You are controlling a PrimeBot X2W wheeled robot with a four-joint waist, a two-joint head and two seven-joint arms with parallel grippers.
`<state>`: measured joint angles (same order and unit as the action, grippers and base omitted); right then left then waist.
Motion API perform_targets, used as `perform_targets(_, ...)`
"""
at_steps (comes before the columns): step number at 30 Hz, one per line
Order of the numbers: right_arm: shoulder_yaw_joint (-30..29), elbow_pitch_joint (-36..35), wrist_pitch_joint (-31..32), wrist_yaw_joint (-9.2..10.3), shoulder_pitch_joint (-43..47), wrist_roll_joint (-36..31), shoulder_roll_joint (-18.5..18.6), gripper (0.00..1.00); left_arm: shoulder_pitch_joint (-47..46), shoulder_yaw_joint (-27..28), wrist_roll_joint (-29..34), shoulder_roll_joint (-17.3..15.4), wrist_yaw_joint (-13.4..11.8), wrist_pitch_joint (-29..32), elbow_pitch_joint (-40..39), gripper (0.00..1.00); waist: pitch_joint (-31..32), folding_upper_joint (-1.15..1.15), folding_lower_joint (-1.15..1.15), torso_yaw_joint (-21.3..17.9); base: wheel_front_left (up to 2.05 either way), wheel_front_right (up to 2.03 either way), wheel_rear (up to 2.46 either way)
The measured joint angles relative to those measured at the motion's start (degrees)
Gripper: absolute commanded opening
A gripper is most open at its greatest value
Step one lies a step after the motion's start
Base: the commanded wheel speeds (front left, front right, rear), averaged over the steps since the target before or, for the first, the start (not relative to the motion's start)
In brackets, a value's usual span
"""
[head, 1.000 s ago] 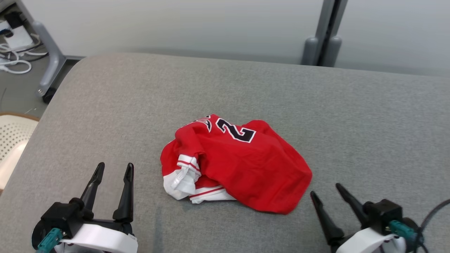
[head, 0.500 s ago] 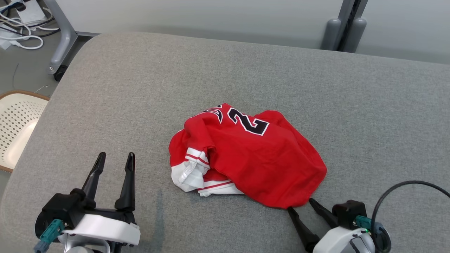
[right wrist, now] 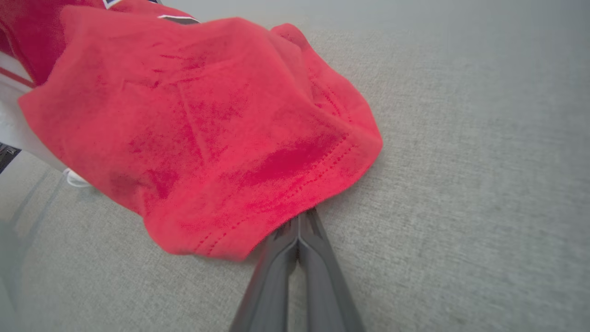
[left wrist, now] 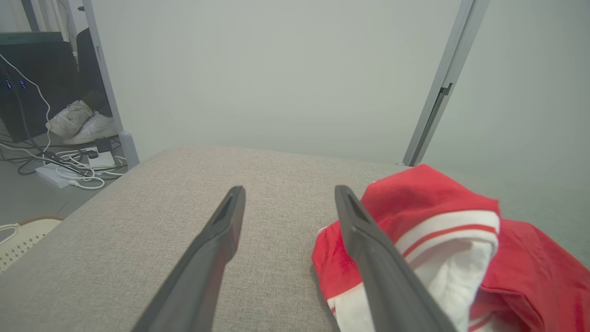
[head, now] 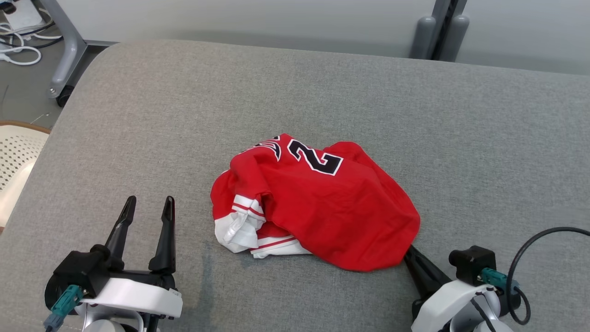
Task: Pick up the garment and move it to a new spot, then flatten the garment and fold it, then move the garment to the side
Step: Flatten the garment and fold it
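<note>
Soft grey bench (head: 138,115), red shirt (head: 322,207) crumpled in its middle, left gripper (head: 150,199) jaws apart near the front left edge, right gripper (right wrist: 298,228) jaws together at the shirt's hem, pale wall (left wrist: 276,69) behind, cords (head: 18,50) on floor

The head camera looks down from above and behind both hands over the grey tabletop (head: 138,115). The camera on the left hand (left wrist: 289,189) looks low along its fingers (left wrist: 216,240), with the jersey (left wrist: 415,198) just right of them. The one on the right hand (right wrist: 299,219) sits close against the same jersey's hem.
</note>
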<state>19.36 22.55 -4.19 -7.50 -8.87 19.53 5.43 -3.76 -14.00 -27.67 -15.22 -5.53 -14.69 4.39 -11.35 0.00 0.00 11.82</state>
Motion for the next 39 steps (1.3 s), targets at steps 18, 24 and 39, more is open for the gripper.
perform_targets(18,-11.0,-16.4,-0.3,0.00,3.4,-4.7,0.7,0.48,1.2,0.9,0.9,-0.1,0.4,-0.2,-0.1,1.00,2.7,0.00,0.00,-4.5,0.00,0.00,0.00)
perform_targets(24,-15.2,-20.5,0.6,0.00,5.1,-6.5,0.7,1.00,2.5,0.5,0.9,-0.2,0.4,-0.2,-0.4,1.00,4.6,0.00,0.00,-6.4,0.00,0.00,0.00)
perform_targets(39,-21.4,-28.6,3.2,0.00,13.0,-8.8,-1.2,1.00,4.8,-1.0,0.7,-1.5,0.4,1.8,-2.1,1.00,7.1,0.00,0.00,-8.9,0.00,0.00,0.00)
